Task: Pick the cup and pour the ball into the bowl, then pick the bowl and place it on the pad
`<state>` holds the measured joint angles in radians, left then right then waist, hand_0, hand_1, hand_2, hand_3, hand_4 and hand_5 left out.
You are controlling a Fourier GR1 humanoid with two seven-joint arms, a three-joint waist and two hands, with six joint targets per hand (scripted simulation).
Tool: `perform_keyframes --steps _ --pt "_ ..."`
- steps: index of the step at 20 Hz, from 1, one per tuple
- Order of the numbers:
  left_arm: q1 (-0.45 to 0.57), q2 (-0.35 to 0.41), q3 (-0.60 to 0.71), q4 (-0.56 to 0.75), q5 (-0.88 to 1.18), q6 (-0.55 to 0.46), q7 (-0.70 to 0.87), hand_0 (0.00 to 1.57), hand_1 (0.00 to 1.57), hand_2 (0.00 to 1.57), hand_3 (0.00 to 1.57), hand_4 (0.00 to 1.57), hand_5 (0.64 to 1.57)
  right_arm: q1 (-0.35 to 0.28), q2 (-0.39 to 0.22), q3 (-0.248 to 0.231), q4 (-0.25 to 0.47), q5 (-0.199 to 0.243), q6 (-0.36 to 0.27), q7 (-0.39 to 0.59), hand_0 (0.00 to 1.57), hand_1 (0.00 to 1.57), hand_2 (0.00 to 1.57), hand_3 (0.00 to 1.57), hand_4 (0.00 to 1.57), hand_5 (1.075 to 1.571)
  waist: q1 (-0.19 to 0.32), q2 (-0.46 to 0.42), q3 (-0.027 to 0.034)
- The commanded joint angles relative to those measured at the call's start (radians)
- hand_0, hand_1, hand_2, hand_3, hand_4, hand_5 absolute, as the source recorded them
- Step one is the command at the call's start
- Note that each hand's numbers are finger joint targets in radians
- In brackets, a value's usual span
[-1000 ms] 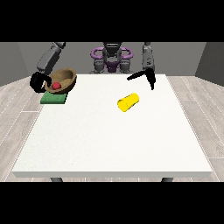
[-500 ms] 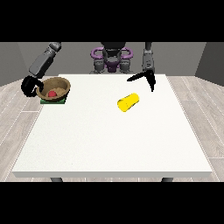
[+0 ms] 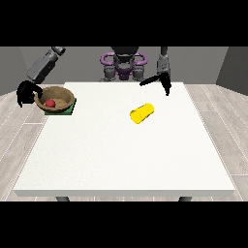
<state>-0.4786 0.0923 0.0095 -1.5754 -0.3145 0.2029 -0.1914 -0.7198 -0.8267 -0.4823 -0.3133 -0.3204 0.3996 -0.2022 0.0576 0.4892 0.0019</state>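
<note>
Now the bowl (image 3: 55, 99), with the ball (image 3: 50, 102) inside, is being settled lower onto the pad (image 3: 70, 111) than a second ago by the hand at the view's left (image 3: 25, 93), fingers curled at its rim; placement is judged nearly complete. The cup (image 3: 141, 113) is lying on the counter (image 3: 124, 155), fingers spread on the hand at the view's right (image 3: 162, 80).

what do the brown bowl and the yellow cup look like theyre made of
The round brown bowl looks like wood, matte: mottled brown surface with darker streaks, though it could be ceramic. The yellow cylindrical cup, lying on its side, looks like smooth plastic: one flat, even colour.
</note>
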Motion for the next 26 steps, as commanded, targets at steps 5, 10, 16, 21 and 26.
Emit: perform_keyframes --steps 5,10,16,21,26 --pt "0.018 0.0 0.004 -0.031 0.025 -0.03 0.058 0.0 0.0 0.0 0.0 0.0 1.566 0.012 0.028 0.026 0.018 0.017 -0.009 0.036 1.57 1.57 1.57 1.08 0.74 1.57 0.005 -0.05 -0.001" --pt "0.013 0.008 0.012 -0.043 0.033 -0.037 0.06 0.0 0.0 0.0 0.0 0.0 1.567 0.077 0.099 0.095 -0.001 0.09 -0.037 -0.049 1.57 1.57 1.57 1.01 0.69 1.567 0.002 -0.048 -0.0007" --pt "0.027 0.01 -0.008 -0.169 0.003 -0.021 0.099 0.0 0.0 0.0 0.0 0.0 1.565 0.045 -0.074 0.073 0.035 0.108 -0.087 -0.008 1.1 1.1 1.05 0.87 0.0 1.539 0.005 0.041 0.001" --pt "0.039 0.007 0.014 -0.144 0.046 -0.043 0.104 0.0 0.0 0.0 0.0 0.0 1.566 0.033 -0.092 0.086 0.021 0.127 -0.126 0.012 0.0 0.0 0.43 0.26 0.0 1.481 -0.009 0.003 -0.0007" --pt "0.08 -0.001 -0.024 -0.227 0.014 -0.043 0.168 0.0 0.0 0.0 0.0 0.0 1.568 0.004 -0.081 0.077 0.039 0.123 -0.144 0.031 0.0 0.0 0.36 0.26 0.0 1.489 0.001 -0.019 -0.0001"
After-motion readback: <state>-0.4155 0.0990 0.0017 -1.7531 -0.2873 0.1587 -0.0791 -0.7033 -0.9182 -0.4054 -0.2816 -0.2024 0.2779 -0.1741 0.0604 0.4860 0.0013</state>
